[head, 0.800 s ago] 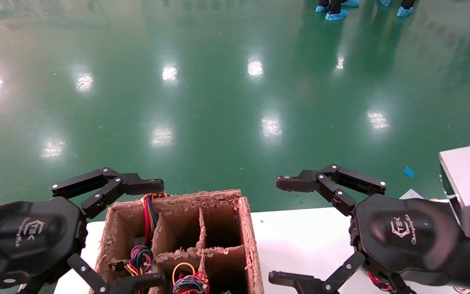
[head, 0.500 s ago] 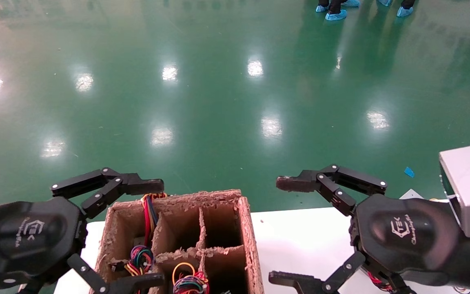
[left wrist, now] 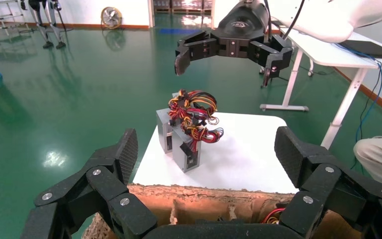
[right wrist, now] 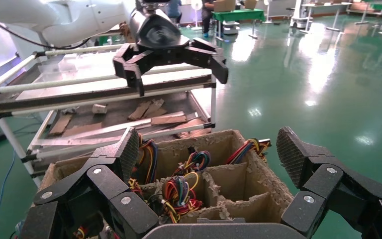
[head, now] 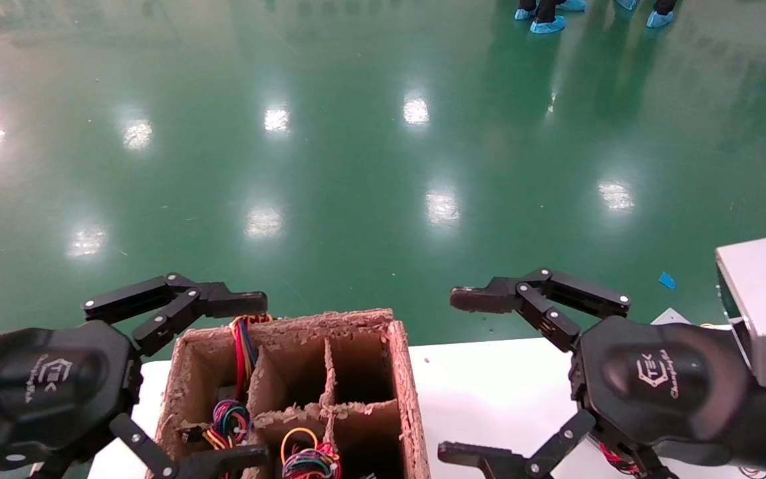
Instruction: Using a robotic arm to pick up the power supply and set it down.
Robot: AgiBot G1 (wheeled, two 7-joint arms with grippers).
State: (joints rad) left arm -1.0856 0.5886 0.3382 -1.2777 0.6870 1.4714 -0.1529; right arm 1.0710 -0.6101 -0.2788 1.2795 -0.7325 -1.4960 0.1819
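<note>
In the left wrist view, two silver-grey power supplies (left wrist: 189, 157) stand side by side on the white table (left wrist: 248, 159), topped by tangled red, yellow and black wires (left wrist: 194, 114). In the head view they are hidden behind my right gripper (head: 459, 376), which hangs open above the table, right of the cardboard box (head: 409, 399). My left gripper (head: 237, 382) is open over the box's left side and holds nothing. The left wrist view shows the left gripper (left wrist: 209, 159) open above the box rim. The right wrist view shows the right gripper (right wrist: 209, 154) open, facing the box (right wrist: 273, 184).
The divided box holds wire bundles (head: 227, 419) with green and blue strands in several cells; others look empty. A metal rack (right wrist: 104, 99) with wood scraps stands beyond the box. People in blue shoe covers (head: 548, 25) stand far off on the green floor.
</note>
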